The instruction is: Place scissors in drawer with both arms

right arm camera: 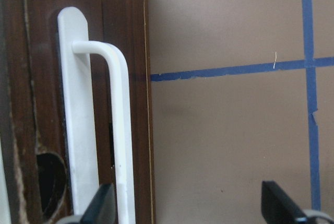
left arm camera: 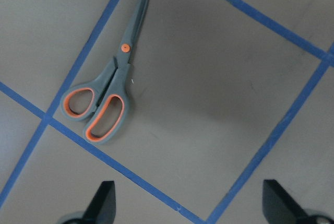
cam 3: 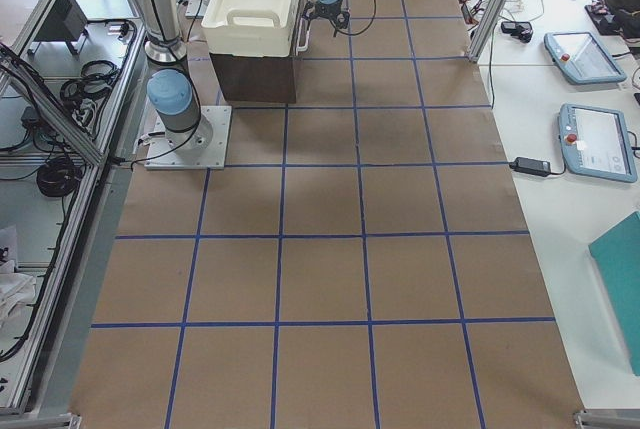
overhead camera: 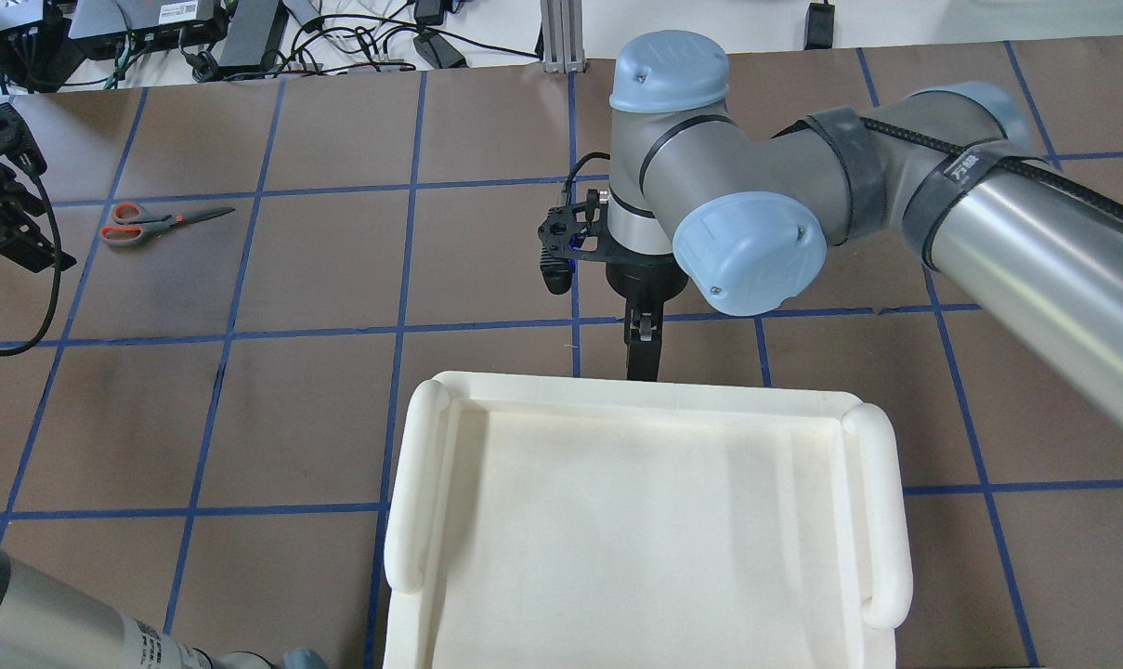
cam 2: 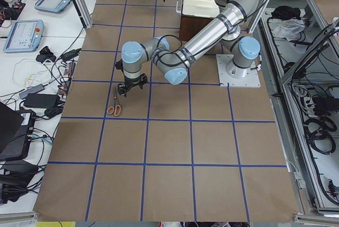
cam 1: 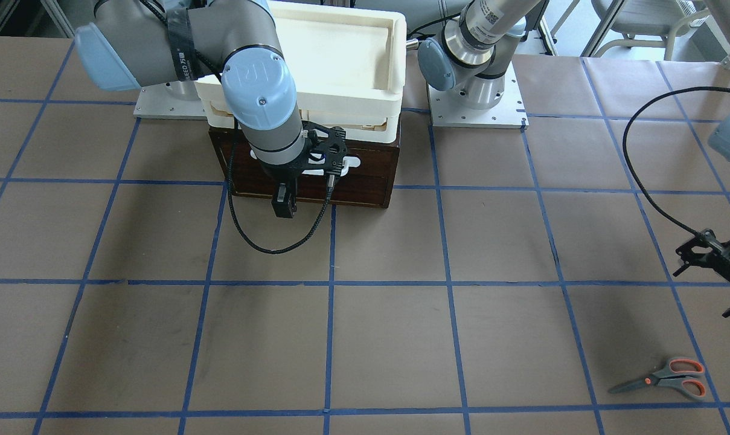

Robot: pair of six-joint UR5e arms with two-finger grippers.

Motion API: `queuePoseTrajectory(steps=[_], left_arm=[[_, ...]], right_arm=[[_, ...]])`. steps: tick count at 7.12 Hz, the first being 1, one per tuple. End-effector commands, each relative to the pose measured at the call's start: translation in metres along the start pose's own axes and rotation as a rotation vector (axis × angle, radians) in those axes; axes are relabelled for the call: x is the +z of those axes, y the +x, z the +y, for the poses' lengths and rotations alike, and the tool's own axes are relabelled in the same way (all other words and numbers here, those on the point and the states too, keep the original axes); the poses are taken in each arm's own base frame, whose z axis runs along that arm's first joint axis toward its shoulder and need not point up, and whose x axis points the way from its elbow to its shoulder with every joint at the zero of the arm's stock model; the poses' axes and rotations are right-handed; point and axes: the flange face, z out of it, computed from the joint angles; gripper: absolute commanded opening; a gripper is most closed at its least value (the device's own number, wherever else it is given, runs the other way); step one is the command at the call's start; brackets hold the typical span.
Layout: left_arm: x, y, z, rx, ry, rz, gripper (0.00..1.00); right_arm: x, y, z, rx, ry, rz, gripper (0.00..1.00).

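The scissors [cam 1: 663, 379], grey-handled with orange-lined loops, lie closed and flat on the brown table; they also show in the overhead view [overhead camera: 152, 221] and the left wrist view [left arm camera: 112, 78]. My left gripper [left arm camera: 193, 203] is open and empty, hovering just beside them [overhead camera: 13, 237]. The dark brown drawer [cam 1: 365, 175] is shut under a white tray. My right gripper [right arm camera: 193, 205] is open in front of the drawer; the white bar handle [right arm camera: 119, 130] sits just inside one fingertip [right arm camera: 104, 203], and I cannot tell whether they touch.
The white plastic tray [overhead camera: 412, 483] sits on top of the drawer cabinet. Blue tape lines grid the table. A black cable [cam 1: 268, 241] loops down from my right wrist in front of the drawer. The arm bases [cam 1: 476, 96] stand beside the cabinet.
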Motion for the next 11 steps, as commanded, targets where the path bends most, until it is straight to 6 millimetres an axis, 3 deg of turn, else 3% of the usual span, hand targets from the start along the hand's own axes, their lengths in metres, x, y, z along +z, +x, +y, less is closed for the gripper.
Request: queuePoseTrajectory(steps=[1,2,4,7,9,11], left_arm=[[0.039,-0.024,-0.024,0.115,0.050,0.023,0.99],[0.064,-0.024,-0.038,0.186,0.052,0.045,0.98],[0.093,-0.041,-0.059,0.250,0.054,0.026,0.98],[0.110,-0.070,-0.065,0.321,0.039,0.012,0.94],[0.136,-0.067,-0.063,0.360,0.045,0.049,0.94],[0.140,-0.065,-0.059,0.363,0.017,0.070,0.91]], right_arm=[[0.017,0.001,-0.017,-0.011,-0.006,0.005,1.00],[0.020,0.001,-0.016,-0.010,-0.009,0.002,1.00],[0.020,0.001,-0.016,-0.012,-0.011,0.001,1.00],[0.030,-0.001,-0.013,-0.016,-0.026,-0.012,1.00],[0.028,-0.001,-0.014,-0.017,-0.016,-0.005,1.00],[0.029,0.000,-0.015,-0.018,-0.008,0.000,1.00]])
